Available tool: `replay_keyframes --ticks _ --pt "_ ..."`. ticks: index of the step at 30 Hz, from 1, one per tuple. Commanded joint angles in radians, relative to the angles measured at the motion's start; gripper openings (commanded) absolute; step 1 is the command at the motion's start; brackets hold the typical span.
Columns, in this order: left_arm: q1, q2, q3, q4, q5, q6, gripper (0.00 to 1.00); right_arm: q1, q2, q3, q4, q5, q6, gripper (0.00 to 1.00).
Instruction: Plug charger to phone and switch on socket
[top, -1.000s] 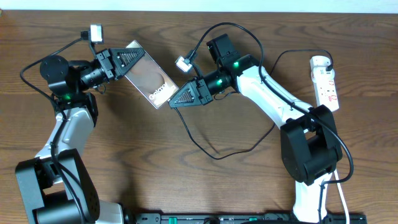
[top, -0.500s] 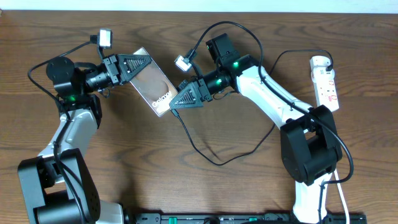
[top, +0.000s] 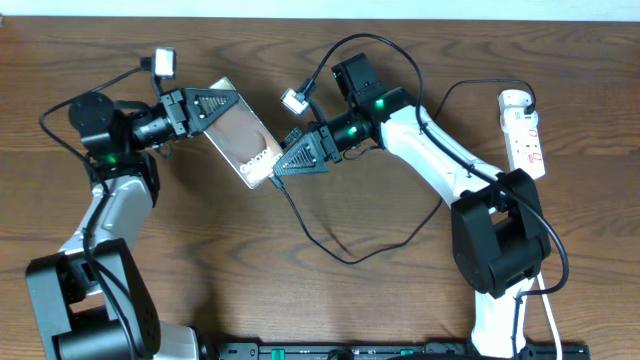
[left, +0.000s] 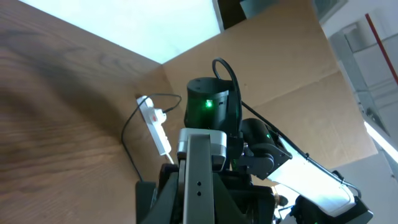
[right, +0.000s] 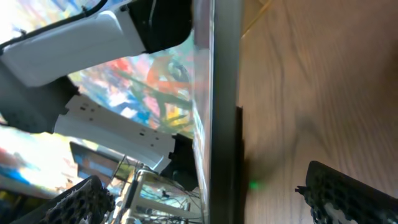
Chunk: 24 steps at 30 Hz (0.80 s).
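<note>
Since the earlier frame the right gripper (top: 277, 168) has opened wide, empty, leaving the charger (top: 347, 260) tip at the phone (top: 243, 135), 5 o'clock end. The left gripper (top: 225, 103) clamps its 11 o'clock end as a brace; its socket (top: 524, 128) lies at 5 o'clock.

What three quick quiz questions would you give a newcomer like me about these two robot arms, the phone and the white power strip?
1. True or false: the left gripper is shut on the flat brownish glossy smartphone.
2. Where does the narrow white power strip lie? A) under the smartphone; B) near the wooden table's far right corner; C) at the table's left edge.
3. Fill in: the right gripper, at the smartphone's lettered end, has its jaws ____.

Key: 1 true; 2 B; 3 open.
</note>
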Motion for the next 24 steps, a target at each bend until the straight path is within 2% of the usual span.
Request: replay_keyframes --ticks 1,8,15,18,24 --pt "0.053 -0.008 0.005 -0.032 0.02 0.016 0.07 -0.037 -0.007 0.012 -0.001 0.083 0.069 0.99" --pt "0.136 -0.008 0.005 -0.253 0.02 0.149 0.07 -0.076 -0.007 0.012 -0.012 0.364 0.193 0.99" --pt "0.164 -0.008 0.005 -0.602 -0.003 0.451 0.07 -0.089 -0.007 0.012 -0.094 0.598 0.232 0.99" --pt "0.164 -0.008 0.005 -0.819 -0.093 0.615 0.07 -0.09 -0.007 0.012 -0.134 0.657 0.231 0.99" --pt "0.164 -0.008 0.005 -1.214 -0.385 0.893 0.07 -0.09 -0.007 0.012 -0.189 0.74 0.23 0.99"
